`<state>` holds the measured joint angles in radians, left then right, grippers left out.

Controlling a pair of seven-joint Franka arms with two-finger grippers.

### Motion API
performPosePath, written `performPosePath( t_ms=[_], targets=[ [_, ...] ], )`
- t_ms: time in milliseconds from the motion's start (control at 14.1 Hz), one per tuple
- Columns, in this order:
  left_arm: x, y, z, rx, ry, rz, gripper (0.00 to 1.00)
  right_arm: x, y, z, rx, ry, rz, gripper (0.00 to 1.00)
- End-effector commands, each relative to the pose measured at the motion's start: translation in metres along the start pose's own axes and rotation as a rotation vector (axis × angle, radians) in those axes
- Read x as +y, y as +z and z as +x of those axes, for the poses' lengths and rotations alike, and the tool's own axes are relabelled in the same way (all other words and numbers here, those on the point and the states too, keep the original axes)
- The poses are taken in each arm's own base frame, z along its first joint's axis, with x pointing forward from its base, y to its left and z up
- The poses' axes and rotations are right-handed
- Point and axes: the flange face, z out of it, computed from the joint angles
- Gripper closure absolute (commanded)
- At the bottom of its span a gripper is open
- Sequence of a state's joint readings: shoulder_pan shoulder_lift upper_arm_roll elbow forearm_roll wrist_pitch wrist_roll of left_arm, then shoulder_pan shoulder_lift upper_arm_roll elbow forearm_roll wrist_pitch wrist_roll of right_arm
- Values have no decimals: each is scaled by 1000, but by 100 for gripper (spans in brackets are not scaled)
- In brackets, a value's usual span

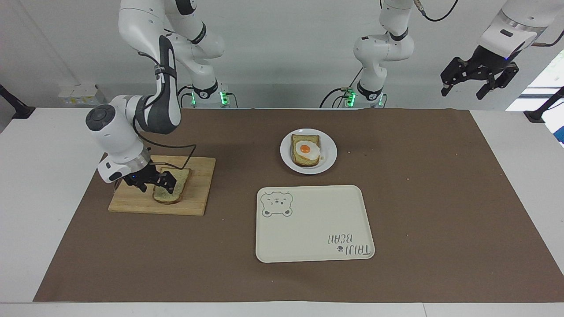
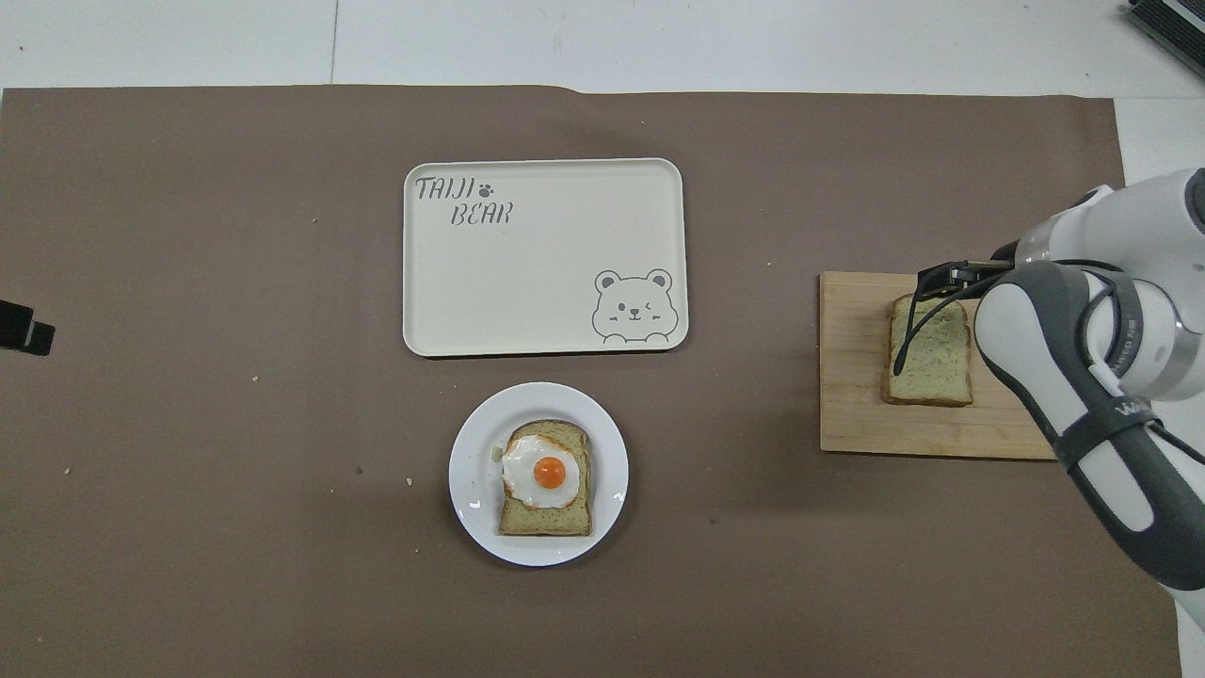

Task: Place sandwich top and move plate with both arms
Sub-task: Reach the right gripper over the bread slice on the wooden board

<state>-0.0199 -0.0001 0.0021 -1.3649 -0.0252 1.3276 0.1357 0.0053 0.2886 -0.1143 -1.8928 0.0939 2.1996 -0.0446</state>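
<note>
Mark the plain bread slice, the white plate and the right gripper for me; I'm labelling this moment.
plain bread slice (image 1: 176, 179): facing view, bare crumb beside the gripper.
white plate (image 2: 471, 461): overhead view, bare rim.
right gripper (image 1: 155, 187): facing view, midway between fingertips.

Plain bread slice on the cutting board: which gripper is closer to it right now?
Right. The right gripper is low over the rounded end of the bread slice on the cutting board, fingers spread. The left gripper waits high at the left arm's end of the table.

Sandwich top (image 1: 174, 188) flat on board (image 1: 198, 193)
</note>
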Motion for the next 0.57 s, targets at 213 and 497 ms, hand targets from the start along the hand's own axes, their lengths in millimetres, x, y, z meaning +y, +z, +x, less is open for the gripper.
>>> performPosePath(
  t_ms=[213, 497],
  targets=[
    [1, -6, -7, -1, -13, 2, 0, 31, 20, -21, -23, 7, 51, 0],
    [1, -6, -7, -1, -9, 2, 0, 32, 33, -31, -54, 16, 57, 0]
  ],
)
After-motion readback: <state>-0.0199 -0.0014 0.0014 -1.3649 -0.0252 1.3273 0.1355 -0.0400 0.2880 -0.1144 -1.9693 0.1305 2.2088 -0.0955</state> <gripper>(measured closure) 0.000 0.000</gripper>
